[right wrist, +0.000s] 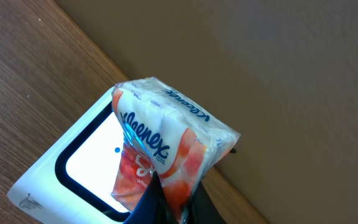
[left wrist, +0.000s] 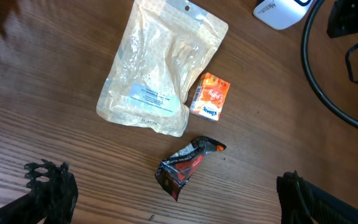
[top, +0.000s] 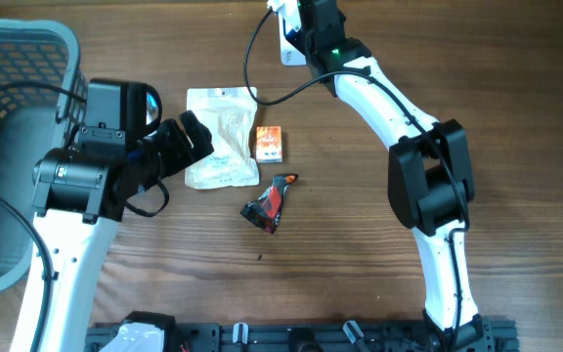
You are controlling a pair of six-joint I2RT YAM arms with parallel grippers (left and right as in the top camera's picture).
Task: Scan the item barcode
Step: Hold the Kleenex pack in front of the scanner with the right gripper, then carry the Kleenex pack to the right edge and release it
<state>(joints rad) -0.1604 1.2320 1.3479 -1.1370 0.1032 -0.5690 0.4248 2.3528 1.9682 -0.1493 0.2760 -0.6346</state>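
My right gripper (right wrist: 179, 200) is shut on the lower edge of a white and orange Kleenex tissue pack (right wrist: 166, 137). It holds the pack up in front of the lit window of the white barcode scanner (right wrist: 55, 183). Overhead, this gripper (top: 306, 24) is at the table's far edge over the scanner (top: 287, 47), and the arm hides the pack there. My left gripper (left wrist: 178, 202) is open and holds nothing. It hovers above the table well to the left of a red and black wrapper (left wrist: 188, 165).
A clear pouch (top: 221, 137), a small orange box (top: 269, 143) and the crumpled wrapper (top: 270, 201) lie mid-table. A grey basket (top: 8, 147) stands at the left edge. A black cable (left wrist: 328, 93) curves from my right gripper back along its arm.
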